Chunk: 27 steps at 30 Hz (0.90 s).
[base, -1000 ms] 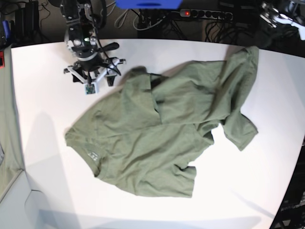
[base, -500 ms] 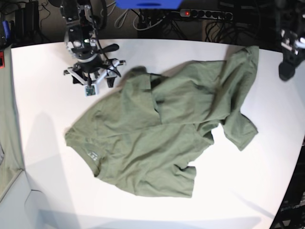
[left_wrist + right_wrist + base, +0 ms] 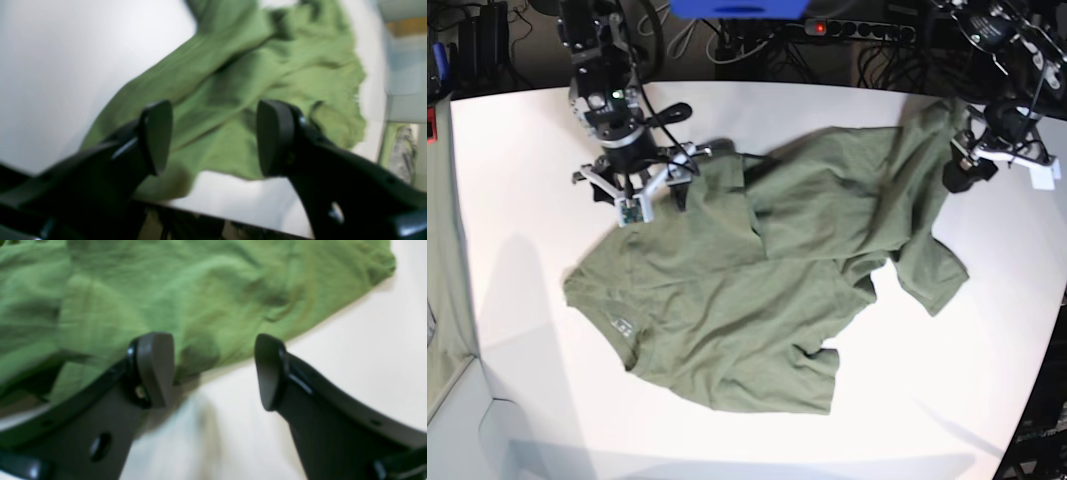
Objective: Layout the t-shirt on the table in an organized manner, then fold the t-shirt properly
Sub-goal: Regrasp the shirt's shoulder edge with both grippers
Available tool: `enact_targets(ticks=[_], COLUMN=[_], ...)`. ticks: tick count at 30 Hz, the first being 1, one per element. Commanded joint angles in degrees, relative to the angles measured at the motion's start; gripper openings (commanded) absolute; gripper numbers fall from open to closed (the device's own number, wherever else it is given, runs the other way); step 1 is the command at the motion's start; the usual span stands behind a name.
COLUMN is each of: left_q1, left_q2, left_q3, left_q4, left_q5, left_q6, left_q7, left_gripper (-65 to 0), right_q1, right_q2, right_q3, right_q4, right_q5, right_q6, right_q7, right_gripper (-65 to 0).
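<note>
You have two grippers in play. The right gripper (image 3: 213, 370) fills the bottom of its wrist view with both dark fingers spread wide apart and nothing between them; you see bare table (image 3: 350, 350) and the shirt's edge through the gap. In the base view this right gripper (image 3: 634, 190) sits in the upper left of the frame, over the upper-left border of the cloth. Whether it touches the fabric, you cannot tell.

The left gripper (image 3: 213, 136) likewise shows its two fingers parted with an empty gap, green cloth and white surface behind them, all blurred. In the base view the left gripper (image 3: 962, 172) is at the upper right, just beside the shirt's far right corner.

You have one t-shirt (image 3: 767, 270), olive green, lying rumpled across the middle of the base view. Its collar with a small printed label (image 3: 623, 325) points toward the lower left; one sleeve (image 3: 932, 270) sticks out at the right, and a fold runs through the upper middle. The wrist views show the same t-shirt (image 3: 253, 76) and (image 3: 186, 293) as creased green cloth.

There is one table (image 3: 517, 190), white and matte, with a curved edge at the right. Behind it, along the top of the frame, you see dark cables, one power strip (image 3: 857, 30) with a red light, and one blue object (image 3: 739, 8). A green cloth strip (image 3: 442, 250) hangs at the left edge.
</note>
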Motion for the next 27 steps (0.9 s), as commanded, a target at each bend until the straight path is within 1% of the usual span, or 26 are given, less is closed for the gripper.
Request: enact_targets(ticks=[1, 3, 6, 8, 11, 15, 19, 24, 25, 27], left_q1=[-0.1, -0.1, -0.1, -0.1, -0.3, -0.2, -0.1, 0.6, 0.6, 0.6], left_q2=[-0.7, -2.4, -3.8, -4.4, -4.4, -3.9, -3.9, -4.3, -4.3, -4.3], left_q3=[-0.3, -0.4, -0.5, -0.5, -0.5, -0.1, 0.4, 3.1, 3.3, 3.7], left_q4=[-0.8, -3.7, -7.4, -8.4, -8.6, -8.7, -8.7, -10.1, -10.9, -12.2], left_q5=[0.5, 2.1, 2.0, 2.0, 2.6, 2.7, 2.7, 2.6, 2.6, 2.6], left_q6=[0.1, 0.0, 0.0, 0.0, 0.0, 0.0, 0.0, 0.0, 0.0, 0.0], left_q7=[-0.5, -0.5, -0.6, -0.6, -0.7, -4.2, -4.7, -5.0, -5.0, -5.0], left_gripper=[-26.4, -26.2, -26.1, -26.1, -26.1, -26.1, -26.2, -26.4, -26.4, -26.4], right_q1=[0.3, 0.2, 0.0, -0.1, -0.1, 0.3, 1.6, 2.3, 2.3, 2.2], right_q2=[-0.7, -1.4, -3.7, -4.1, -3.8, -3.9, -4.1, -4.1, -4.1, -4.1], right_q3=[-0.7, -1.0, -1.1, -1.9, -5.0, -7.0, -7.2, -7.2, -7.2, -7.2], right_q4=[1.2, 1.2, 1.0, 0.9, -0.1, -3.7, -6.1, -7.0, -7.0, -7.0], right_q5=[0.1, 0.1, 0.1, 0.1, 0.1, 0.0, 0.0, 0.0, 0.0, 0.0], right_q6=[0.2, 0.2, 0.2, 0.2, 0.2, 0.1, 0.1, 0.1, 0.1, 0.1], right_q7=[1.3, 1.3, 1.3, 1.3, 1.3, 1.7, 1.8, 1.8, 1.8, 1.8], right_gripper=[-25.2, -22.2, -17.9, -15.8, -13.9, -13.8, -13.9, -14.0, -14.4, -17.4])
